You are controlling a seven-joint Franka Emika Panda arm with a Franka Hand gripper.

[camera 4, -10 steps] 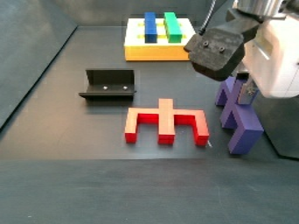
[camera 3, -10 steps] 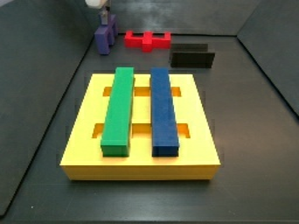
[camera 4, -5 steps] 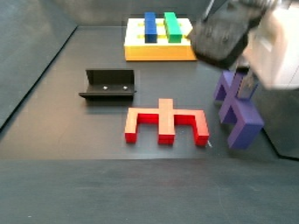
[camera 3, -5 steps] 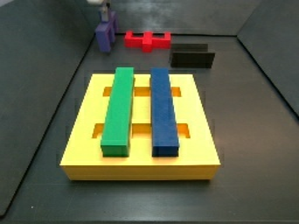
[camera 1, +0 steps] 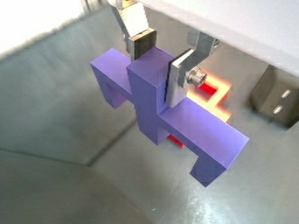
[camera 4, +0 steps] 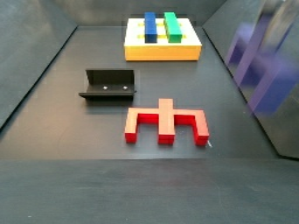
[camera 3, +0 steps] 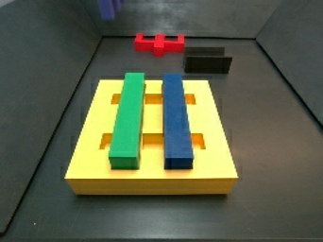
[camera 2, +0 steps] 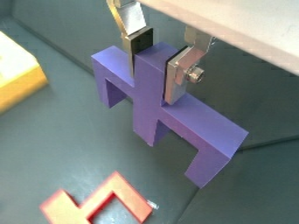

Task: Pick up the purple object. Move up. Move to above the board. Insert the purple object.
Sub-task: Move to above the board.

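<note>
The purple object (camera 1: 158,105) (camera 2: 163,118) hangs above the grey floor in both wrist views. My gripper (camera 1: 163,54) (camera 2: 162,52) is shut on its raised central stub, one silver finger on each side. In a side view the purple object (camera 4: 263,61) shows as a blur high at the right, off the floor. Only its lower tip (camera 3: 108,8) shows at the top edge of a side view. The yellow board (camera 3: 151,178) (camera 4: 160,54) lies apart from it, with a green bar (camera 3: 127,118) and a blue bar (camera 3: 177,118) seated in it.
A red notched block (camera 4: 167,122) (camera 3: 159,42) lies on the floor below the lifted piece. The black fixture (camera 4: 108,86) (camera 3: 209,61) stands beside it. Grey walls enclose the floor on all sides.
The gripper has risen with the purple object, lifting it off the floor beside the red block. The arm has left both side views almost entirely.
</note>
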